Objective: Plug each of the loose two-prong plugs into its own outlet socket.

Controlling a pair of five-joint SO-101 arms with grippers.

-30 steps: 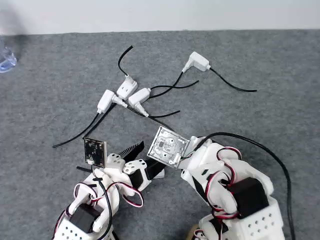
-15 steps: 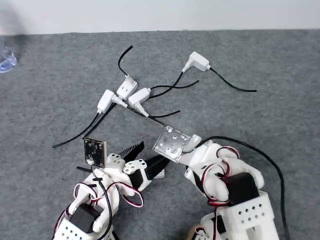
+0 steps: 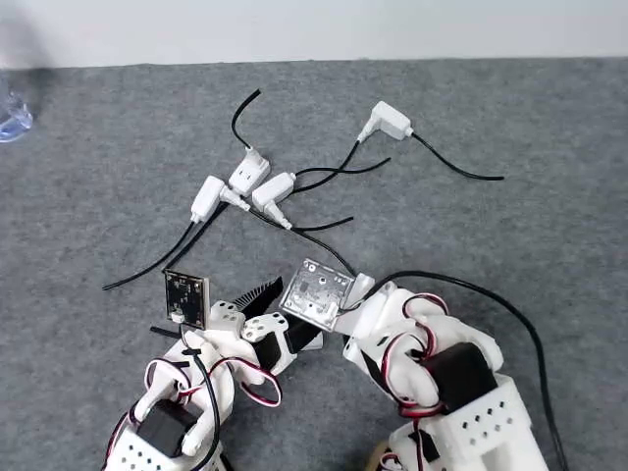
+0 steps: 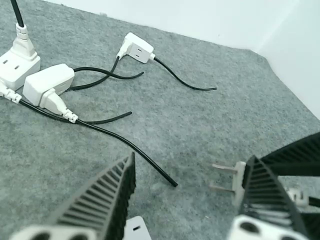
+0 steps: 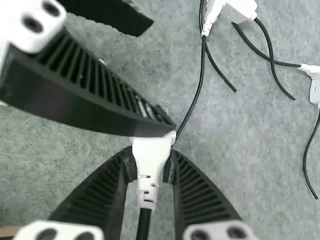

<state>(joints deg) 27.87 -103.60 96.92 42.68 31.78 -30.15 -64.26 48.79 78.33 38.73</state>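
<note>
My right gripper [image 5: 149,159] is shut on a white two-prong plug [image 5: 150,150], whose black cord runs back between the fingers. In the left wrist view the plug's prongs [image 4: 222,178] stick out past one finger of my left gripper [image 4: 192,160], which is open with nothing held. The left gripper's finger [image 5: 85,90] lies right beside the held plug. White outlet sockets lie farther out on the mat: one with two slots [image 4: 17,62], one block [image 4: 47,82] and one apart [image 4: 136,48]. From above they form a cluster [image 3: 248,172] [image 3: 273,189] [image 3: 209,196], with a lone one [image 3: 390,122].
Both arms, left [image 3: 196,378] and right [image 3: 442,383], crowd the near edge of the grey mat [image 3: 510,245]. Loose black cords [image 3: 324,226] cross the mat between the sockets and the grippers. A clear object [image 3: 12,116] sits at the far left edge.
The right arm has swung left with the plug, closing in on the left gripper's fingers. The left arm has stayed still, and the sockets have not moved.
</note>
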